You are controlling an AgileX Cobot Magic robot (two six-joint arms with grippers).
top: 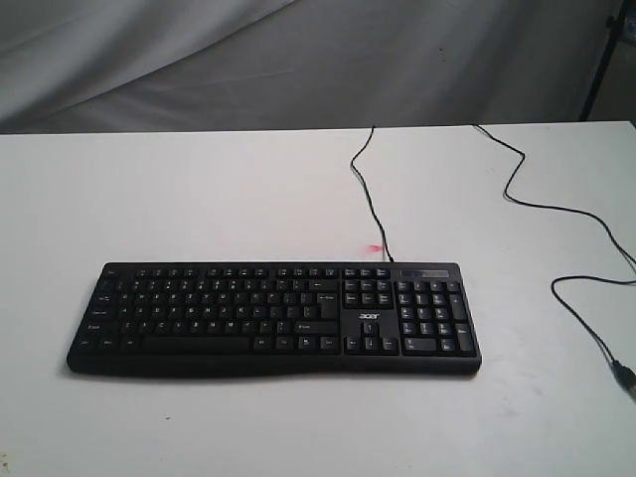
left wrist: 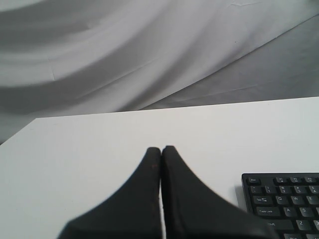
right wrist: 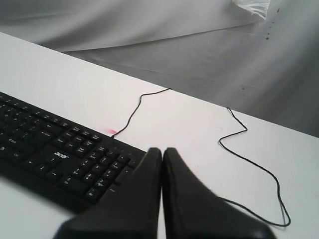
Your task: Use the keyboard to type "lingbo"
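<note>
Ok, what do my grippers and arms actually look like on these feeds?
The left gripper and right gripper look alike: each has two matte black fingers, broad at the base and tapering to rounded tips. No markings, cables or pads show on them. The arms themselves are in none of the views.

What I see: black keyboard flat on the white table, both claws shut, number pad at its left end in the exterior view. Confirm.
One point is wrong: the number pad sits at the right end of the keyboard, as the exterior view shows. The rest stands.
</note>
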